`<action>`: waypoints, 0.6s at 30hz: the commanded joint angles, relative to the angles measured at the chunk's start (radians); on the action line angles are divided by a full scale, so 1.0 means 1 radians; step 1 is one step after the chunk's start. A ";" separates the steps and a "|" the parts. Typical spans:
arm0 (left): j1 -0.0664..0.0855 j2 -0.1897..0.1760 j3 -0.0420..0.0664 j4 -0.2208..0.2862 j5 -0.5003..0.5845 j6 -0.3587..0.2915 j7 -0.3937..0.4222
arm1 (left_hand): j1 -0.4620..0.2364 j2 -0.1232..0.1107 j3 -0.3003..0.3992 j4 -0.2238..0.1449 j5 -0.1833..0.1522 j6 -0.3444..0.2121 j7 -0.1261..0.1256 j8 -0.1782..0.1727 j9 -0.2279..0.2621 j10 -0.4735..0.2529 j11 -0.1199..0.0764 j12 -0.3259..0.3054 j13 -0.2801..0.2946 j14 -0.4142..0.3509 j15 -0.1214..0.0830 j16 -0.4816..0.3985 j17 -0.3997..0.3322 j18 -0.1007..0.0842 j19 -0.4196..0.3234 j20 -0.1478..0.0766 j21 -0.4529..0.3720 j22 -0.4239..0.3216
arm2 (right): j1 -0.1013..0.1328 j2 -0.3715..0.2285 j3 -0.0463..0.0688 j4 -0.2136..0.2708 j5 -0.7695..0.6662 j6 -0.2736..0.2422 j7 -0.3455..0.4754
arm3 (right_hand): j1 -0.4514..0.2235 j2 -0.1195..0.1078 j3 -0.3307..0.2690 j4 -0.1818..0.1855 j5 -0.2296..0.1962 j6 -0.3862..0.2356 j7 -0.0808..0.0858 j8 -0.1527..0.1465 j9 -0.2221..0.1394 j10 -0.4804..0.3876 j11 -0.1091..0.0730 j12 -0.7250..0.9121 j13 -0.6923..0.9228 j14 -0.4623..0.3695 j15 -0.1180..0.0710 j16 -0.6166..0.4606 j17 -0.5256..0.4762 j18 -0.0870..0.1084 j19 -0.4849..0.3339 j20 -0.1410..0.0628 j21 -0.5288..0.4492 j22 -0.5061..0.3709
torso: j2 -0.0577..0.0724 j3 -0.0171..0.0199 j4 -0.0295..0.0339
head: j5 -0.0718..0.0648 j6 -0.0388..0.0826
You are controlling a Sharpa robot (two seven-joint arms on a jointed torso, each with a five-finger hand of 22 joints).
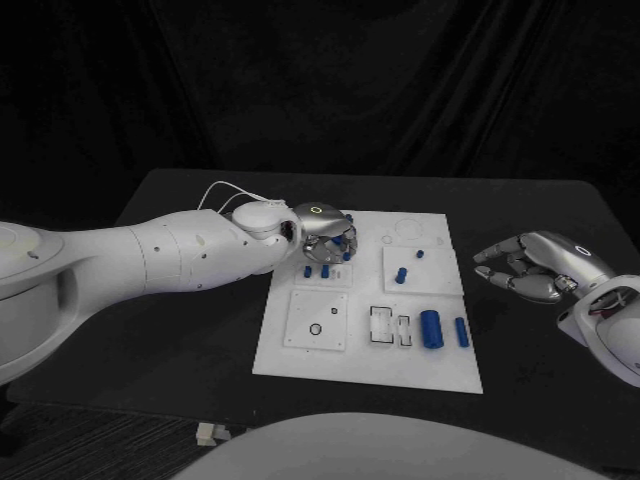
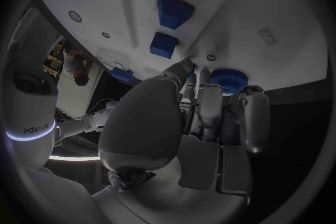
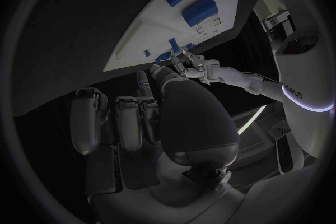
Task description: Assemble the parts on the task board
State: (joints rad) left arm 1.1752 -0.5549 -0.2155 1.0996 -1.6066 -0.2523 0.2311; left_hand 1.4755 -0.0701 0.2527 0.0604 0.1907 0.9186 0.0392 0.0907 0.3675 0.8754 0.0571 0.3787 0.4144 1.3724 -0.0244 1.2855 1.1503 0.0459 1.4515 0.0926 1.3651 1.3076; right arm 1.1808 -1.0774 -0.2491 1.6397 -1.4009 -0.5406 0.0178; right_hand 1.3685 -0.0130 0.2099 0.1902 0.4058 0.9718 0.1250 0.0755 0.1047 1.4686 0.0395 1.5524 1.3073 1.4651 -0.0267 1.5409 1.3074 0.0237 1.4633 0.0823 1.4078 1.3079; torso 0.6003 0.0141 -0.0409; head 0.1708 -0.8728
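The white task board (image 1: 371, 345) lies mid-table. My left hand (image 1: 325, 235) hovers over its far left corner, fingertips down and drawn together around a blue ridged round part (image 2: 227, 79) on the board. Two small blue pieces (image 1: 317, 270) stand just in front of that hand. Two blue cylinders (image 1: 433, 328) lie near the board's right edge; the right wrist view shows them too (image 3: 199, 10). My right hand (image 1: 529, 265) hangs off the board's right side, fingers curled in with nothing in them.
Small blue pegs (image 1: 404, 272) stand in a square plate at the board's middle right. White slotted inserts (image 1: 389, 326) and a ring mark (image 1: 314, 328) sit on the near half. Bare black table (image 1: 190, 340) surrounds the board.
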 commanded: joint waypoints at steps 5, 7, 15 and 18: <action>-0.003 0.002 0.001 0.009 -0.009 -0.017 0.014 | -0.012 -0.004 0.010 0.000 0.004 0.011 0.003 0.004 0.002 0.012 -0.005 0.006 0.001 -0.013 -0.002 -0.012 -0.017 0.006 -0.005 -0.008 -0.008 0.194 | -0.003 0.000 0.000 0.000 -0.002 0.002 -0.001 | 0.005 -0.005 0.006 0.000 0.004 0.007 0.002 -0.003 -0.001 0.081 0.004 -0.004 0.235 0.092 0.004 -0.004 0.229 0.020 0.010 0.005 -0.005 0.204 | 0.000 0.0000 0.0008 | 0.000 0.000; -0.004 0.003 0.001 0.009 -0.009 -0.016 0.014 | -0.014 -0.005 0.011 0.000 0.004 0.009 0.003 0.004 0.001 0.011 -0.005 0.005 0.000 -0.014 -0.002 -0.013 -0.019 0.006 -0.005 -0.008 -0.008 0.194 | -0.003 0.001 0.000 -0.001 -0.002 0.002 -0.001 | 0.005 -0.005 0.006 0.000 0.004 0.007 0.002 -0.003 -0.001 0.081 0.004 -0.004 0.235 0.092 0.004 -0.004 0.229 0.020 0.010 0.005 -0.005 0.204 | 0.000 0.0002 0.0001 | 0.000 0.000; -0.005 0.006 0.001 0.007 -0.009 -0.012 0.014 | -0.017 -0.006 0.013 0.002 0.002 0.007 0.004 0.002 0.000 0.012 -0.004 0.003 -0.002 -0.016 -0.003 -0.017 -0.025 0.007 -0.006 -0.008 -0.011 0.194 | -0.004 0.002 0.000 -0.001 -0.002 0.001 -0.003 | 0.006 -0.005 0.007 -0.001 0.005 0.008 0.002 -0.003 -0.001 0.080 0.004 -0.004 0.234 0.092 0.004 -0.004 0.228 0.020 0.010 0.005 -0.005 0.204 | 0.000 0.0000 0.0000 | -0.001 0.000; -0.006 0.007 0.001 0.006 -0.009 -0.010 0.014 | -0.018 -0.006 0.014 0.003 0.002 0.007 0.005 0.001 0.000 0.013 -0.005 0.003 -0.002 -0.017 -0.003 -0.018 -0.027 0.007 -0.007 -0.009 -0.011 0.193 | -0.004 0.002 0.000 -0.001 -0.002 0.001 -0.003 | 0.007 -0.005 0.008 -0.002 0.005 0.008 0.001 -0.003 -0.001 0.079 0.004 -0.005 0.233 0.092 0.004 -0.005 0.228 0.020 0.010 0.005 -0.005 0.204 | 0.000 0.0004 0.0001 | -0.001 0.000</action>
State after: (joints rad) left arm 1.1714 -0.5506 -0.2154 1.1045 -1.6133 -0.2567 0.2330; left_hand 1.4668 -0.0744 0.2613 0.0635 0.1907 0.9222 0.0429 0.0907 0.3685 0.8811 0.0516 0.3831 0.4136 1.3632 -0.0266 1.2726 1.1244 0.0458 1.4479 0.0890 1.3608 1.3075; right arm 1.1800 -1.0755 -0.2491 1.6381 -1.4009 -0.5402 0.0177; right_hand 1.3684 -0.0130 0.2126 0.1875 0.4058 0.9718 0.1250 0.0755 0.1048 1.4686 0.0395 1.5526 1.3073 1.4651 -0.0267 1.5410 1.3074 0.0238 1.4633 0.0823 1.4078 1.3076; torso 0.6005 0.0141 -0.0410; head 0.1697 -0.8728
